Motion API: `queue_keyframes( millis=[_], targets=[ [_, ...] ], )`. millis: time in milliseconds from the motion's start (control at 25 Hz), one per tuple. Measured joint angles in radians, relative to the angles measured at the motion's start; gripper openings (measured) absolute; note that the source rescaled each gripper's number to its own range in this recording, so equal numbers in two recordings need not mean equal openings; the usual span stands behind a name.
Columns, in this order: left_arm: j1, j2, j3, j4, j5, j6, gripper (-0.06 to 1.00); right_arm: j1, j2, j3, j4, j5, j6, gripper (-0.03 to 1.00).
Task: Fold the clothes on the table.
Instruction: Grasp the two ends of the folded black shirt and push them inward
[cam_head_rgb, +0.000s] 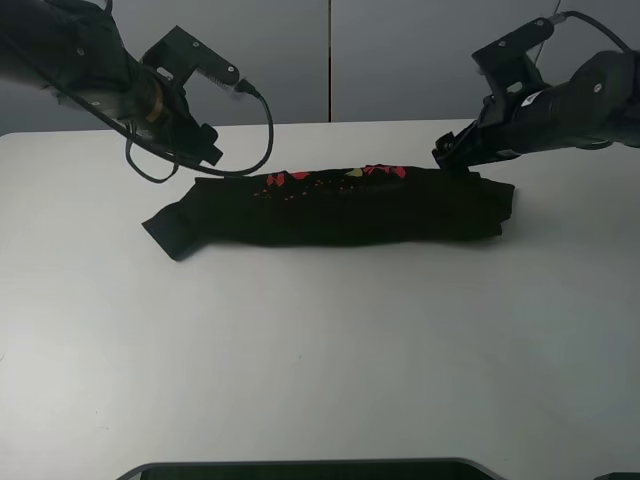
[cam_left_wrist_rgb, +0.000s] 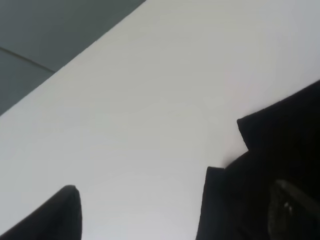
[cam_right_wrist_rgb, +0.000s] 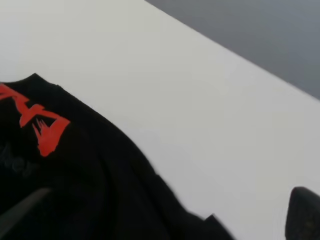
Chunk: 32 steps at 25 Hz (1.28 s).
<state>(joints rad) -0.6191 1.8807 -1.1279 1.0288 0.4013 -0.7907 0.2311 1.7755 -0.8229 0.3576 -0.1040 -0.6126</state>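
Left gripper (cam_head_rgb: 208, 152) hovers at the back left end of the black T-shirt (cam_head_rgb: 340, 212), jaws spread wide and holding nothing. From its wrist camera I see one dark finger (cam_left_wrist_rgb: 62, 215) over bare table and the other finger (cam_left_wrist_rgb: 287, 210) above the cloth. Right gripper (cam_head_rgb: 452, 157) is at the shirt's back right end, just beside the red print, also spread wide and empty. I cannot tell whether it touches the cloth.

The shirt lies as a long narrow band across the far half of the white table (cam_head_rgb: 320, 350). Red and yellow characters show along its back edge, and one sleeve sticks out at the left end.

A black cable (cam_head_rgb: 268, 120) loops down from the left arm and hangs close to the shirt's back left corner. Grey wall panels (cam_head_rgb: 400, 50) stand behind the table. A dark rounded object (cam_head_rgb: 300, 469) peeks in at the near edge of the high view; I cannot tell what it is.
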Motion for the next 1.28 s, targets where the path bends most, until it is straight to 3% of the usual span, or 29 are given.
queue_keyframes(
  millis=[120, 320, 440, 560, 720, 1280],
  targets=[
    [0.000, 0.000, -0.007, -0.136, 0.056, 0.017, 0.98, 0.000, 0.000, -0.028, 0.103, 0.104, 0.000, 1.00],
    [0.015, 0.017, -0.105, -0.487, 0.202, 0.276, 0.98, 0.000, 0.002, -0.163, 0.148, 0.340, 0.073, 1.00],
    [0.064, 0.059, -0.197, -0.751, 0.319, 0.450, 0.98, 0.000, 0.007, -0.260, 0.065, 0.489, 0.184, 1.00],
    [0.127, 0.120, -0.273, -0.915, 0.431, 0.550, 0.99, 0.000, 0.037, -0.347, -0.092, 0.644, 0.340, 1.00],
    [0.161, 0.178, -0.310, -0.956, 0.482, 0.574, 0.99, 0.000, 0.067, -0.397, -0.208, 0.754, 0.458, 1.00],
    [0.161, 0.307, -0.313, -0.983, 0.440, 0.580, 0.99, 0.000, 0.103, -0.399, -0.228, 0.799, 0.486, 1.00]
  ],
)
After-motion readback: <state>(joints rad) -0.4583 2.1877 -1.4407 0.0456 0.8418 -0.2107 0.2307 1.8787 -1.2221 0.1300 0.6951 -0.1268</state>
